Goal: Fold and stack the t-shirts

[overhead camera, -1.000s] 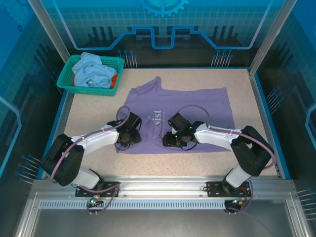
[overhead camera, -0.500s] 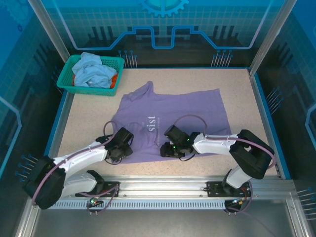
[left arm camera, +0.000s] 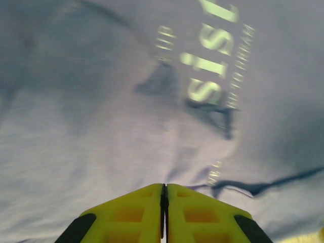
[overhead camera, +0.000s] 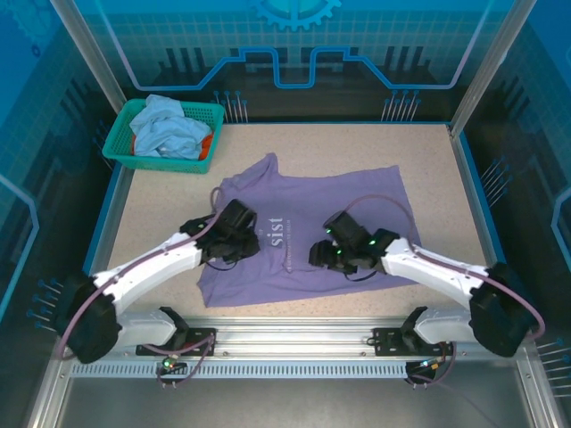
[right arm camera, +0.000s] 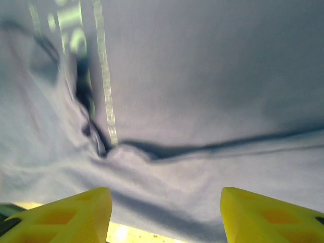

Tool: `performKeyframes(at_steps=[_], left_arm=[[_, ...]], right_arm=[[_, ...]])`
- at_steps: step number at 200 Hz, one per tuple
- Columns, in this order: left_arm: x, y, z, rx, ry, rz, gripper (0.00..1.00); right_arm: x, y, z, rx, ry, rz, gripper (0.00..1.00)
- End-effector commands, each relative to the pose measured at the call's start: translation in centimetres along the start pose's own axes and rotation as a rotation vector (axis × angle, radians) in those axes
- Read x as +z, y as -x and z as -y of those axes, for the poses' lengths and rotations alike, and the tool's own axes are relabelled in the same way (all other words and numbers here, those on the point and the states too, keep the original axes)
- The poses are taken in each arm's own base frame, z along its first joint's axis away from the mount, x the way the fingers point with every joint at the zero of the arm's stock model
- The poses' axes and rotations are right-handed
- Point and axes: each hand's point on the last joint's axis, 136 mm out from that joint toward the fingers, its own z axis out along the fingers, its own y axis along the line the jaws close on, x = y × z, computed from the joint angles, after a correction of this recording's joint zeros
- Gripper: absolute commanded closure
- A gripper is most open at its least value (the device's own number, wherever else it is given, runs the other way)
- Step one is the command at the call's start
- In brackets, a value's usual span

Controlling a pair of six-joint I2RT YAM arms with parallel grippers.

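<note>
Left gripper (left arm camera: 163, 190) pressed together, right gripper (right arm camera: 163, 195) spread; purple t-shirt (overhead camera: 335, 201) lettering (left arm camera: 210, 76) blurred, maybe "sist".

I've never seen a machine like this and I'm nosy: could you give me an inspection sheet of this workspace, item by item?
Surface: speckled beige table.
Job's things: lavender t-shirt spread out and wrinkled; light-blue t-shirt and orange t-shirt bunched in the teal basket at the far left corner.
Clutter: nothing seen.
Grippers: left pincer shut, raised above the shirt, left of its lettering; right pincer open above the cloth.
Cables: purple cables loop off both arms.
Surroundings: blue-lit walls.
</note>
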Motion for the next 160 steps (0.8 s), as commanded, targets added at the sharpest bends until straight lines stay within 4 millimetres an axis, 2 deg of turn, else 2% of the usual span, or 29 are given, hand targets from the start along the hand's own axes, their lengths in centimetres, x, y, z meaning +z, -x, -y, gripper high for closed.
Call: performKeyframes(at_steps=[1, 18, 53, 82, 96, 107, 123, 140, 160], left_arm=[[2.2, -1.5, 3.2, 0.126, -0.05, -0.108, 0.91], [4.4, -2.0, 4.3, 0.146, -0.021, -0.159, 0.94], [8.5, -0.5, 4.2, 0.155, 0.112, -0.147, 0.94], [11.4, 0.1, 4.1, 0.156, 0.193, -0.167, 0.89], [12.1, 0.1, 4.0, 0.151, 0.213, -0.175, 0.86], [11.6, 0.5, 4.5, 0.153, 0.204, -0.16, 0.81], [9.6, 1.7, 5.4, 0.164, 0.179, -0.111, 0.62], [6.4, 4.2, 7.2, 0.183, 0.148, -0.042, 0.46], [3.0, 8.2, 8.2, 0.145, 0.092, 0.017, 0.39]], right_arm=[[-1.5, 0.9, 2.9, 0.03, -0.045, -0.003, 0.41], [-2.3, 2.2, 4.2, 0.055, -0.04, 0.02, 0.41], [-2.5, 3.8, 6.7, 0.128, -0.016, 0.015, 0.42], [-2.6, 4.6, 8.1, 0.173, 0.005, 0.008, 0.42], [-3.1, 5.1, 8.6, 0.202, 0.02, 0.024, 0.42], [-3.8, 5.7, 8.9, 0.219, 0.023, 0.053, 0.4], [-5.0, 7.0, 9.4, 0.246, 0.018, 0.119, 0.37], [-6.2, 8.8, 10.0, 0.28, -0.01, 0.19, 0.31], [-7.0, 11.2, 10.5, 0.32, -0.034, 0.257, 0.25]])
